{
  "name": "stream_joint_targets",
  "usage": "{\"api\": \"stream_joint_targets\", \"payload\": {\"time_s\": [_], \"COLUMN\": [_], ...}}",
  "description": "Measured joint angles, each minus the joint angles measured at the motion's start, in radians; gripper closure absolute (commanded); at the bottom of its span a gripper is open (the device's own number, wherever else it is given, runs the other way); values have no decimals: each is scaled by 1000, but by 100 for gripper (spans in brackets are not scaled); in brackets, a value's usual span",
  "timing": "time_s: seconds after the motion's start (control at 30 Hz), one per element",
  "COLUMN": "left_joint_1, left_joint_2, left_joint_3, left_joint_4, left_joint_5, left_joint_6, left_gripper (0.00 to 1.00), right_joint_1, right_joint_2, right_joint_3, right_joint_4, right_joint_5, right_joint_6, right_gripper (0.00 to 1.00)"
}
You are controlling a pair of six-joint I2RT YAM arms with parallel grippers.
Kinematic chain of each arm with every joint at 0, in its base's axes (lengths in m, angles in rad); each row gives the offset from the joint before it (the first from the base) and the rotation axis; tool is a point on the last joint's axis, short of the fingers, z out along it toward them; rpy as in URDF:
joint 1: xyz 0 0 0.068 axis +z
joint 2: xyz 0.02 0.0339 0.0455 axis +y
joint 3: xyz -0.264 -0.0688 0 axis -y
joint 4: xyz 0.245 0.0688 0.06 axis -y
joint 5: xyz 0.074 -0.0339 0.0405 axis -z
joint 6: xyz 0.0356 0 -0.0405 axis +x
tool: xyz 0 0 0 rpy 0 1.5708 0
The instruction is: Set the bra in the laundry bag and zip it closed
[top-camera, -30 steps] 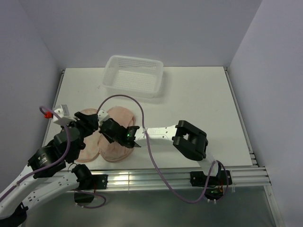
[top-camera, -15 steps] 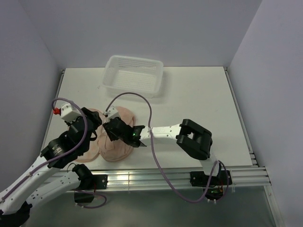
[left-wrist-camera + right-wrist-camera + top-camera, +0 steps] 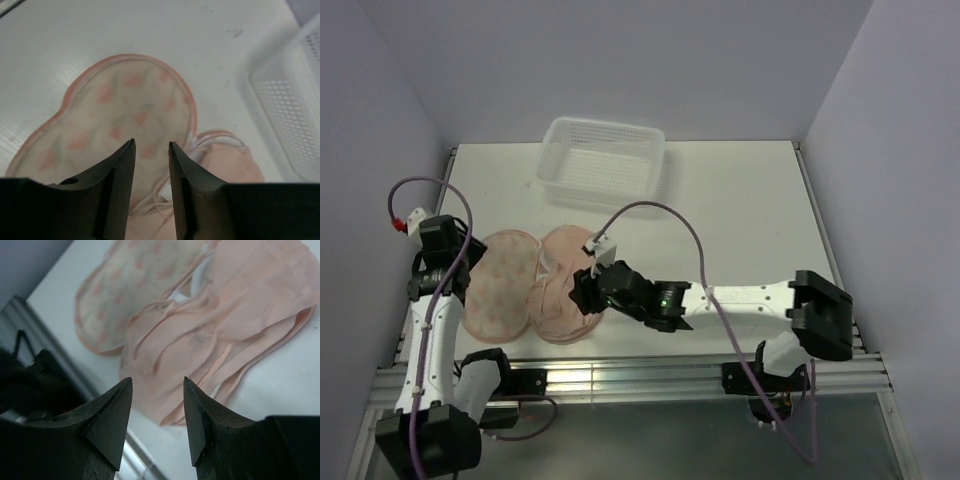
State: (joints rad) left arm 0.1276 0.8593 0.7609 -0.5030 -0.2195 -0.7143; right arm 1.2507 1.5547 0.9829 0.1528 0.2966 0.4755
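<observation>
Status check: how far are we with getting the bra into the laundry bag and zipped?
Done, apparently: the bra lies on one half of the opened laundry bag. In hand: nothing; the left gripper and right gripper hover open and empty over the fabric. Left: fold the printed flap over the bra and zip the bag shut.

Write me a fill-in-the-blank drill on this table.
The laundry bag lies ___, its zip undone. The right pincer hovers over the pale pink ___. The left pincer holds ___. The mesh basket is coloured ___.
Missing: open; bra; nothing; white.
</observation>
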Motion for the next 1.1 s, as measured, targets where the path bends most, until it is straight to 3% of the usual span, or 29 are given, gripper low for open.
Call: {"api": "stream_joint_targets", "payload": {"time_s": [0.13,0.2,0.5,0.63,0.9,1.1], "left_joint_1": [201,266,332,359,396,401], "left_joint_2": [39,92,496,514,520,633], "left_joint_3": [-36,-39,8,32,60,72], "left_joint_4": [-23,-32,-8,-5,85,131], "left_joint_5": [140,195,324,345,317,304], "left_joint_6": [46,65,262,340,423,465], "left_gripper": [61,57,54,49,48,48], "right_joint_1": [59,74,76,75,75,71], "right_joint_2": [-179,-272,-591,-617,-606,-602], "right_joint_3": [-76,-119,-245,-264,-290,-295], "right_joint_4": [-43,-62,-138,-149,-153,-145], "right_joint_5": [-13,-26,-19,-29,-55,-53], "right_joint_6": [8,7,-35,-55,-73,-82], "right_gripper": [47,47,47,47,48,48]}}
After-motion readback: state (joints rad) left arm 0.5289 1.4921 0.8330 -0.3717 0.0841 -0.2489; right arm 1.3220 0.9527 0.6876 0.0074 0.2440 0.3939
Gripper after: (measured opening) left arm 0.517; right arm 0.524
